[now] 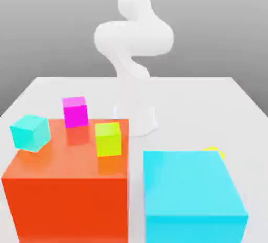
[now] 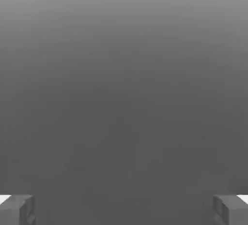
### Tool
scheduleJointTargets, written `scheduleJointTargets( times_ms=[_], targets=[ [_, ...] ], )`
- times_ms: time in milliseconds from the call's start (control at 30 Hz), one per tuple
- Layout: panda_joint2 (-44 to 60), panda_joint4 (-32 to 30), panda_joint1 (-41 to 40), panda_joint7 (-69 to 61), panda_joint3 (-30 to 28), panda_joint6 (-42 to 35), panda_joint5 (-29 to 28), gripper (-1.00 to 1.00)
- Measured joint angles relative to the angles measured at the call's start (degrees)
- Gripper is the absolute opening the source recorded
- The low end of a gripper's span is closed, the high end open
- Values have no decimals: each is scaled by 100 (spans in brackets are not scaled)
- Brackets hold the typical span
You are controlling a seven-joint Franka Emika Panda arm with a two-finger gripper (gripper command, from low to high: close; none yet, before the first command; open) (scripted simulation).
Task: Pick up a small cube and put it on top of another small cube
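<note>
Behind cyan block [image 1: 191, 195], yellow cube [image 1: 214, 151], gripper [image 2: 124, 209] spread

Yellow cube [image 1: 214, 150], magenta cube [image 1: 75, 111], lime cube [image 1: 109, 138], orange block [image 1: 68, 184], cyan block [image 1: 191, 192]

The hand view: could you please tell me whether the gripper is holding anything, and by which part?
Nothing is held. The gripper is open, its two grey fingertips far apart with nothing between them.

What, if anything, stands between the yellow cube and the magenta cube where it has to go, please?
The yellow cube peeks out behind the big cyan block. The magenta cube sits on the big orange block, toward the exterior view's left. The lime cube on the orange block stands roughly between them.
</note>
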Motion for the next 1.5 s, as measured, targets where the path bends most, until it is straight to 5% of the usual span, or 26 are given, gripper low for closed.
scheduleJointTargets(
  times_ms=[833,1100,1133,1500],
  targets=[
    [3754,-3276,3727,-6312,418,2995,116,0],
    [5366,-3128,4099,-6219,74,4316,-317,0],
    [5531,-3099,4141,-6208,30,4453,-331,-100],
    [4859,-3219,4036,-6313,174,3890,-189,-100]
  ],
)
